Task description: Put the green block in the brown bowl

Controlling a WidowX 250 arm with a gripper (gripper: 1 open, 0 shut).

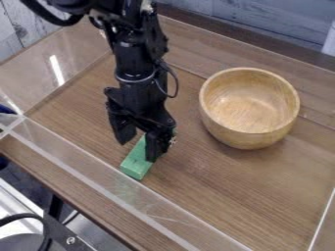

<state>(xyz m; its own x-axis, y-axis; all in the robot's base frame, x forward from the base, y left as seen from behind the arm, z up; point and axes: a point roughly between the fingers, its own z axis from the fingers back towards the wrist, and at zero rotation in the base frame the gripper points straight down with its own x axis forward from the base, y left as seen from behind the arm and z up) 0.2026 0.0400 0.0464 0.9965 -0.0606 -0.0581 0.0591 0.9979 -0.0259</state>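
Note:
The green block (136, 164) lies flat on the wooden table, left of the brown bowl (249, 106). My gripper (141, 143) points straight down over the block's far end, open, with the right dark finger over it and the left one off to its left. The fingertips (157, 149) hide the upper part of the block; only its near end shows. I cannot tell whether the fingers touch the block. The bowl stands upright and empty to the right, well apart from the arm.
A clear plastic wall (78, 167) runs around the table, with its near edge just in front of the block. The wooden tabletop (236, 186) stretches between block and bowl. Dark cables (33, 235) hang at the lower left, outside the wall.

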